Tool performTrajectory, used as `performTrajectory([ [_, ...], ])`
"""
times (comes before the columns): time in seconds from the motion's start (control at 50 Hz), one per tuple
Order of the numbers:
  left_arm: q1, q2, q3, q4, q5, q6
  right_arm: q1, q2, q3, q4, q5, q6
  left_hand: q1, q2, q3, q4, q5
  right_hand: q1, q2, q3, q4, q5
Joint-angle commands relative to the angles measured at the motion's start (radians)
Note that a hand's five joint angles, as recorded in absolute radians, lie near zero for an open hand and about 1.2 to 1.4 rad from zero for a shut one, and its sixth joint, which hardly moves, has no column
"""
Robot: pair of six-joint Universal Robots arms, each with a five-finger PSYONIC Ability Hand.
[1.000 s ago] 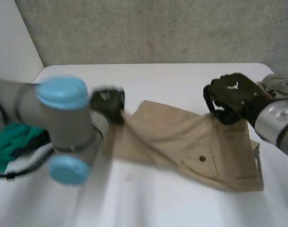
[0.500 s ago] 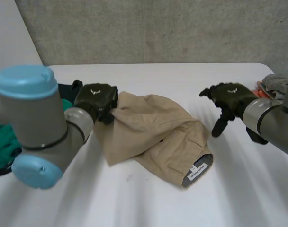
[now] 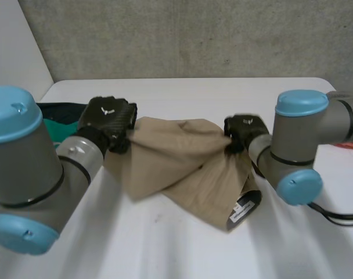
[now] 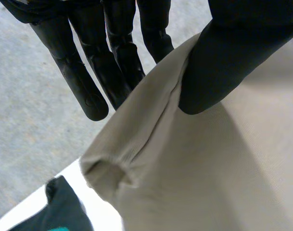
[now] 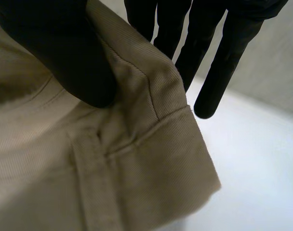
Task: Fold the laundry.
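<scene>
The khaki trousers [image 3: 182,165] are held bunched at the worktop's [image 3: 165,244] middle, their opposite edges pinched by fingers of the left hand [image 3: 110,119] and the right hand [image 3: 241,131]; a fold seems in hand, and flat laying is needed next

I can read no words or numbers from here. A white label [image 3: 241,210] sits inside the open end of the tan garment [image 3: 176,168], its print too small to make out. The left hand [image 3: 107,119] and right hand [image 3: 244,128] each bear a small white mark, not legible.
</scene>
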Motion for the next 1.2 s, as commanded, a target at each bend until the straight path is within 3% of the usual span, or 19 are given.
performTrajectory([
  [0.02,0.087,-0.094,0.245,0.086,0.030,0.045,0.018,-0.077,-0.147,-0.237,0.118,-0.201,0.244,0.199,0.202,0.198,0.246,0.271,0.244,0.256,0.255,0.283],
  [0.12,0.152,-0.133,0.488,0.235,0.059,-0.002,0.024,-0.166,-0.161,-0.648,0.052,-0.331,0.244,0.199,0.202,0.198,0.246,0.271,0.244,0.256,0.255,0.283],
  [0.18,0.182,-0.139,0.571,0.408,0.062,-0.134,0.027,-0.173,-0.151,-0.819,-0.009,-0.360,0.244,0.199,0.202,0.198,0.246,0.271,0.244,0.256,0.255,0.283],
  [0.24,0.189,-0.139,0.586,0.528,0.069,-0.247,0.027,-0.175,-0.139,-0.864,-0.054,-0.363,0.244,0.199,0.202,0.198,0.246,0.271,0.244,0.256,0.255,0.283],
  [0.36,0.170,-0.114,0.456,0.476,0.120,-0.239,0.004,-0.183,-0.069,-0.844,-0.083,-0.360,0.244,0.199,0.202,0.198,0.246,0.271,0.244,0.256,0.255,0.283],
  [0.46,0.159,-0.068,0.252,0.418,0.097,-0.147,-0.014,-0.187,0.051,-0.752,-0.098,-0.360,0.244,0.199,0.202,0.198,0.246,0.271,0.244,0.256,0.255,0.283],
  [0.54,0.132,-0.041,0.026,0.395,0.067,-0.076,-0.014,-0.186,0.199,-0.544,-0.117,-0.397,0.244,0.199,0.202,0.198,0.246,0.271,0.244,0.256,0.255,0.283],
  [0.66,0.089,-0.034,-0.185,0.358,0.100,0.011,-0.020,-0.198,0.346,-0.315,-0.117,-0.480,0.244,0.199,0.202,0.198,0.246,0.271,0.244,0.256,0.255,0.283],
  [0.72,0.078,0.001,-0.257,0.273,0.099,0.068,-0.026,-0.238,0.402,-0.197,-0.112,-0.520,0.244,0.199,0.202,0.198,0.246,0.271,0.244,0.256,0.255,0.283],
  [0.78,0.060,0.106,-0.302,0.089,0.076,0.117,-0.029,-0.331,0.468,-0.028,-0.109,-0.570,0.244,0.199,0.202,0.198,0.246,0.271,0.244,0.256,0.255,0.283],
  [0.8,0.048,0.163,-0.317,-0.039,0.067,0.135,-0.031,-0.345,0.476,-0.002,-0.108,-0.580,0.244,0.199,0.202,0.198,0.246,0.271,0.244,0.256,0.255,0.283],
  [0.86,0.022,0.240,-0.331,-0.259,0.054,0.162,-0.045,-0.463,0.543,0.186,-0.097,-0.655,0.244,0.199,0.202,0.198,0.246,0.271,0.244,0.256,0.255,0.283],
  [0.92,0.003,0.306,-0.343,-0.560,0.053,0.168,-0.054,-0.549,0.649,0.431,-0.097,-0.818,0.244,0.199,0.202,0.198,0.246,0.271,0.244,0.256,0.255,0.283],
  [0.96,0.003,0.302,-0.334,-0.666,0.068,0.159,-0.060,-0.563,0.674,0.455,-0.107,-0.909,0.244,0.199,0.202,0.198,0.246,0.271,0.244,0.256,0.255,0.283],
  [1.04,0.008,0.256,-0.299,-0.639,0.088,0.143,-0.034,-0.545,0.680,0.359,-0.134,-0.920,0.244,0.199,0.202,0.198,0.246,0.271,0.244,0.256,0.255,0.283],
  [1.2,0.028,0.044,-0.135,-0.500,0.011,0.154,-0.029,-0.375,0.513,0.297,-0.043,-0.789,0.244,0.199,0.202,0.198,0.246,0.271,0.244,0.256,0.255,0.283],
])
